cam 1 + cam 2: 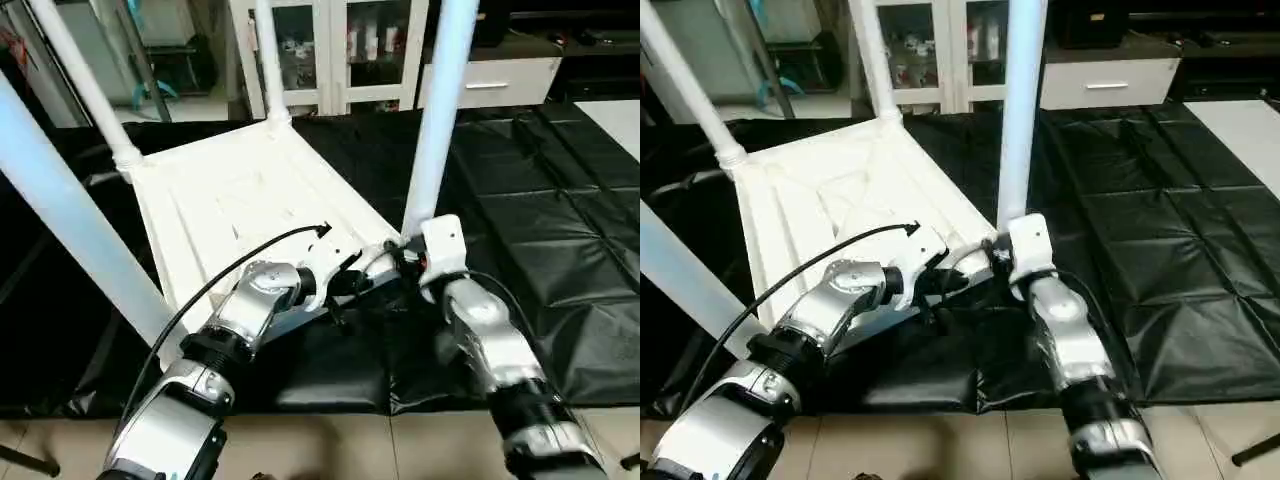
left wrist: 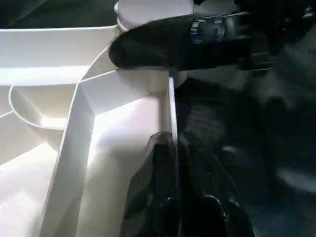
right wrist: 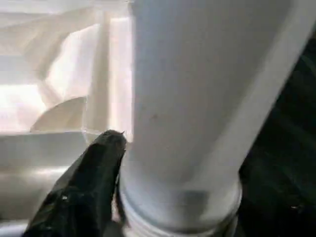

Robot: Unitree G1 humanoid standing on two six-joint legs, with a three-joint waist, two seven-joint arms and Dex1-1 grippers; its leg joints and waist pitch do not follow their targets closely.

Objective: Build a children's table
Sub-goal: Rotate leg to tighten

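The children's table lies upside down and tilted on the black mat, its white top point(image 1: 230, 200) showing the ribbed underside. All of its legs stand in the corner sockets: near right point(image 1: 440, 120), near left point(image 1: 70, 220), far left point(image 1: 85, 85) and far right point(image 1: 270, 60). My left gripper point(image 1: 340, 290) is shut on the top's near rim point(image 2: 170, 113), one finger on each side of the thin wall. Just right of it, my right gripper point(image 1: 405, 255) sits at the base of the near right leg point(image 3: 197, 98), where the leg meets its socket.
A black mat point(image 1: 540, 210) covers the work table under the children's table and stretches to the right. Pale tiles point(image 1: 400, 440) show at its near edge. A white glass-door cabinet point(image 1: 330, 50) and a white drawer unit point(image 1: 490, 80) stand behind the mat.
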